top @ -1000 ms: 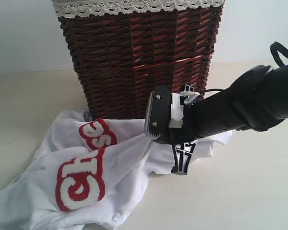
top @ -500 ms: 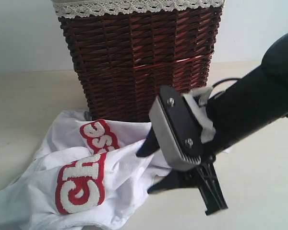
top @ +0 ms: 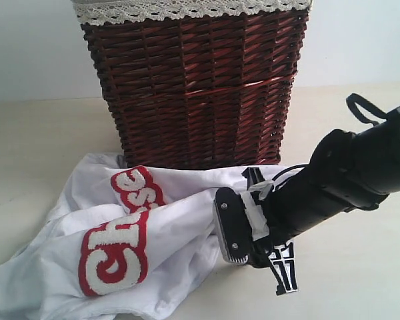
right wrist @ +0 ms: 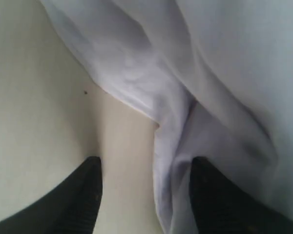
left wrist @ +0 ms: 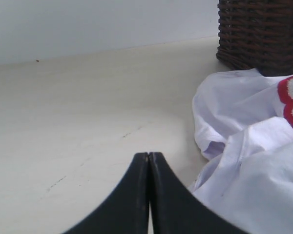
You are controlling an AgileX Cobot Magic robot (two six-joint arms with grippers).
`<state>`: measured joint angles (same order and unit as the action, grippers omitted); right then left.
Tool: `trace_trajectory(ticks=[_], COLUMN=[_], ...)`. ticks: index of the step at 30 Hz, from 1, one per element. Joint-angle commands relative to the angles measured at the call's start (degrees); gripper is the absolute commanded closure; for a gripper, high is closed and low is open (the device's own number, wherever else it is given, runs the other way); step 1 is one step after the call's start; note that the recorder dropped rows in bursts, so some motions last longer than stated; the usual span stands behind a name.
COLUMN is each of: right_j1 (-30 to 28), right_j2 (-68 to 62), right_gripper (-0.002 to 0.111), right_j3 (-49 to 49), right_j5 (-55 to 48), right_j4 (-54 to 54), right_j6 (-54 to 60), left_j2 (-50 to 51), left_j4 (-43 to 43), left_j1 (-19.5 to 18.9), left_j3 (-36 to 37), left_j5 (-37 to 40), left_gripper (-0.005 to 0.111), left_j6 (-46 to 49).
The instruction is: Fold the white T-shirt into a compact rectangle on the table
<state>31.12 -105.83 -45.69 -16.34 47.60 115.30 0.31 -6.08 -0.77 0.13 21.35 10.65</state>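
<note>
A second ago the right pincer [top: 257,257] was up in front of the lower weave of the wicker basket [top: 193,87], with a ridge of cloth drawn taut towards it. Half a second ago it swung large and close to the exterior camera. Now it sits lower and nearer the table [top: 360,280], and the ridge has slackened into a soft fold. Its fingers [right wrist: 85,195] stand well apart. One loose fold of the white T-shirt [right wrist: 210,73] runs between them and lies against one finger without being pinched (the other finger has only bare table beside it). The rest of the white T-shirt [top: 167,227] is spread in a crumpled heap ahead of this pincer and away to the side where the other arm works, reaching back to the foot of the basket. The basket rises beyond the pincer, and white lace trim [top: 187,10] edges its rim. The left pincer [left wrist: 148,161] is closed tip to tip with nothing between the fingers. It is well above bare table [left wrist: 78,112], and the shirt's edge [left wrist: 254,161] lies just off to one side of it, not touching. As for writing, fuzzy white letters sit on a red band. The nearer patch [top: 113,257] begins "Ch", the patch [top: 139,189] closer to the basket shows "se", and a crease breaks the word, so the whole cannot be read.
</note>
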Motion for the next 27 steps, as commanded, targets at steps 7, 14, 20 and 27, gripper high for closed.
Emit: trace_trajectory(ticks=[7,14,20,27], right_j1=[-0.15,-0.15,-0.15,-0.28], right_j2=[-2.63,-2.02,8.58,20.69], right_gripper=[0.107,0.108,0.108,0.108], right_j3=[-0.04,-0.04,-0.04,-0.04], right_j5=[3.61,2.97,-12.04,-33.45], right_j4=[0.38,0.38,-1.03,-22.10], right_j6=[0.52,0.05,0.05,-7.94], left_j2=[-0.31,-0.31,-0.31,-0.31], left_j4=[-0.35,-0.35,-0.35,-0.35], left_j1=[0.18,0.18,0.18,0.18], left_j3=[-0.13,-0.13,-0.13,-0.13], left_j5=[-0.59,-0.59,-0.59,-0.59], left_gripper=[0.107,0.107,0.107,0.107], left_j6=[0.09,0.09,0.09,0.09])
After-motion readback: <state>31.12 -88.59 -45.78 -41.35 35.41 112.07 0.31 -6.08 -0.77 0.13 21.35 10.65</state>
